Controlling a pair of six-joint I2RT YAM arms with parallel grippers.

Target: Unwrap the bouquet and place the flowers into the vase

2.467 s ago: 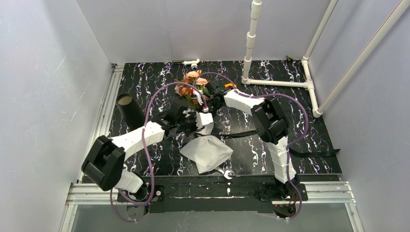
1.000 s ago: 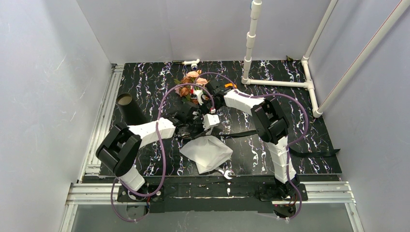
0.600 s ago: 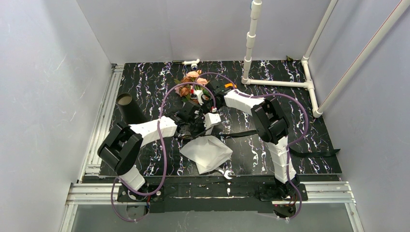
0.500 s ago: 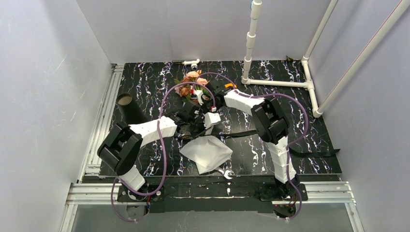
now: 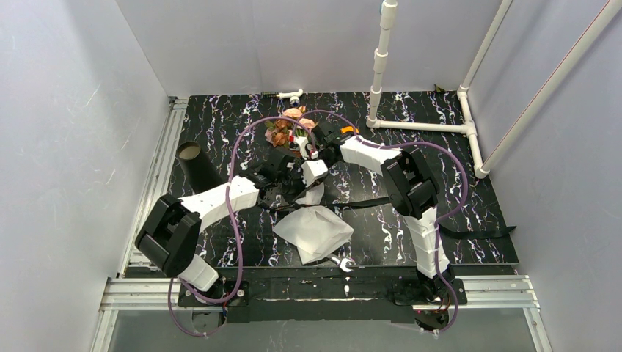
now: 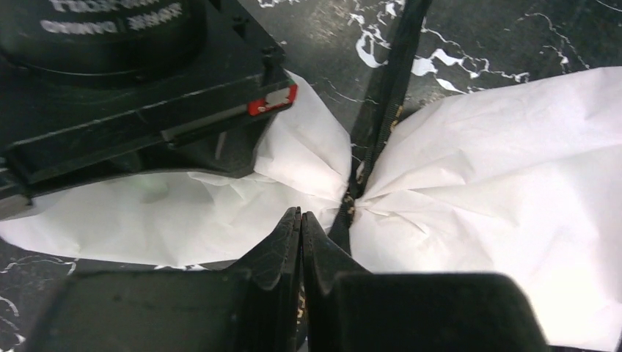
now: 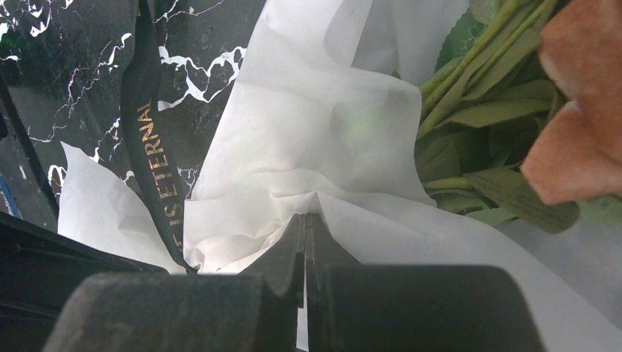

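1. The vase (image 5: 195,166), the only container, stands upright at the left edge of the table (image 5: 220,117). Its round mouth shows only a pale inside.
2. The bouquet (image 5: 288,129) lies near the middle of the table, well apart from the vase. The flowers (image 7: 469,103) are not in the vase; they sit in the paper wrap (image 7: 315,139), green stems and leaves bunched and a rust bloom at the right edge of the right wrist view.
3. Count: one vase, one bouquet, one black lettered ribbon (image 7: 155,158) cinching the wrap, one white wrap with its flared end on the near side, and two arms. The blooms overlap too much to count.
4. The left gripper (image 6: 301,218) has its jaws fully together, tips against the wrap just beside the ribbon. I cannot tell whether it holds any paper.
5. The right gripper (image 7: 304,220) is closed, pinching a puckered fold of the wrap near the stems.
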